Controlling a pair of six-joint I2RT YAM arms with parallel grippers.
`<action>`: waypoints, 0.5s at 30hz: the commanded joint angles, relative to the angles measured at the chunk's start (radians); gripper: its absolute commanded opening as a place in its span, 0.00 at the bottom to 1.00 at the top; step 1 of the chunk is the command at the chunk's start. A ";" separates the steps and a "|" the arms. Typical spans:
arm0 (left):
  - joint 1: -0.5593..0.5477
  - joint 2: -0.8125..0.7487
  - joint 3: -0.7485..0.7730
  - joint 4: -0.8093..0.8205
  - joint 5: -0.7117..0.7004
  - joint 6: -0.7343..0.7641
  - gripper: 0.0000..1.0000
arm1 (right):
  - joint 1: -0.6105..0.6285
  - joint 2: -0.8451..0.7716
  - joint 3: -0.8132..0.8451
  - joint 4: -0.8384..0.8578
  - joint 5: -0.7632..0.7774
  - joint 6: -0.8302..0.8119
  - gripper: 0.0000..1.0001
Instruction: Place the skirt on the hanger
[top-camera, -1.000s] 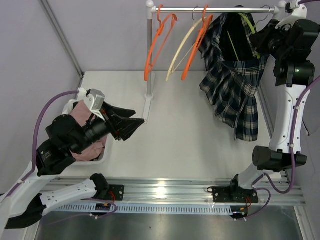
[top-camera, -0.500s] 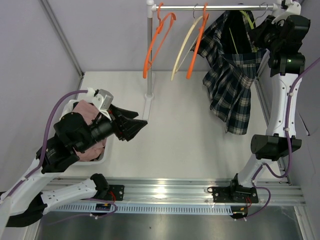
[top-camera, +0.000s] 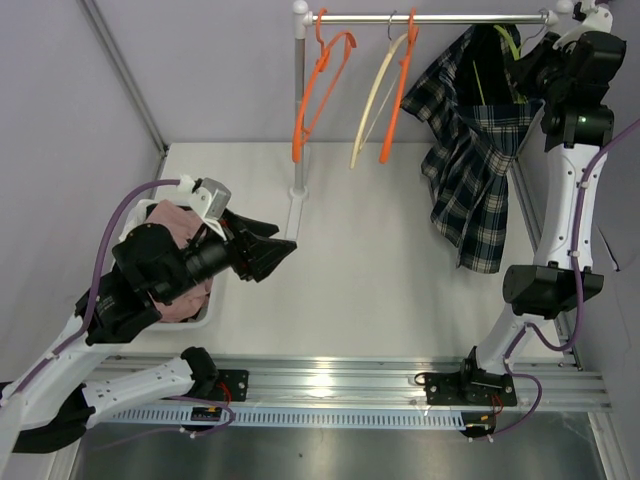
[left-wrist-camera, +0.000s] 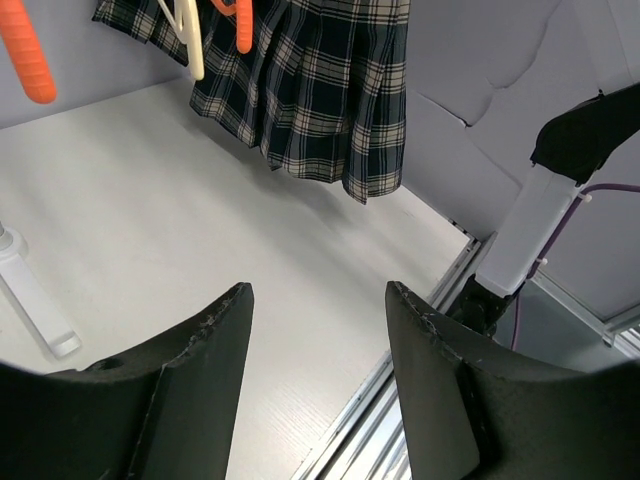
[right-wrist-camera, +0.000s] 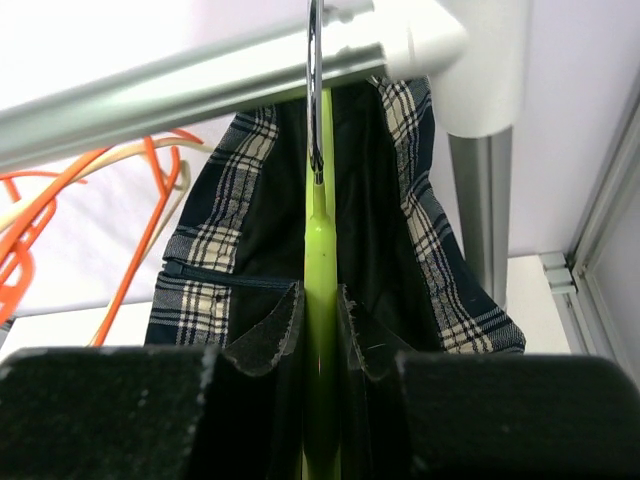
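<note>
A dark plaid skirt (top-camera: 478, 150) hangs on a lime green hanger (right-wrist-camera: 321, 270) at the right end of the metal rail (top-camera: 430, 17). The hanger's metal hook (right-wrist-camera: 314, 90) is over the rail (right-wrist-camera: 180, 85). My right gripper (right-wrist-camera: 320, 305) is shut on the green hanger's neck, high up by the rail (top-camera: 540, 70). My left gripper (top-camera: 275, 250) is open and empty, high over the table's left side. The skirt's hem also shows in the left wrist view (left-wrist-camera: 310, 90).
Two orange hangers (top-camera: 320, 90) (top-camera: 400, 85) and a cream hanger (top-camera: 375, 100) hang on the rail. The rail's white post (top-camera: 297, 110) stands on a foot on the table. A white bin with pink cloth (top-camera: 175, 270) sits under my left arm.
My right gripper has moved the hanger and skirt to the right, towards the rail's right end. The loose hangers swing slightly. My left arm has shifted a little.
</note>
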 joint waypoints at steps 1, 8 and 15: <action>0.006 0.007 -0.011 0.021 0.014 -0.001 0.61 | -0.006 -0.033 0.012 0.162 0.007 0.013 0.00; 0.006 0.010 -0.018 0.023 0.014 -0.004 0.61 | -0.007 -0.056 -0.063 0.174 0.013 -0.002 0.01; 0.006 0.009 -0.024 0.018 0.001 -0.005 0.63 | -0.007 -0.084 -0.108 0.168 0.053 0.007 0.18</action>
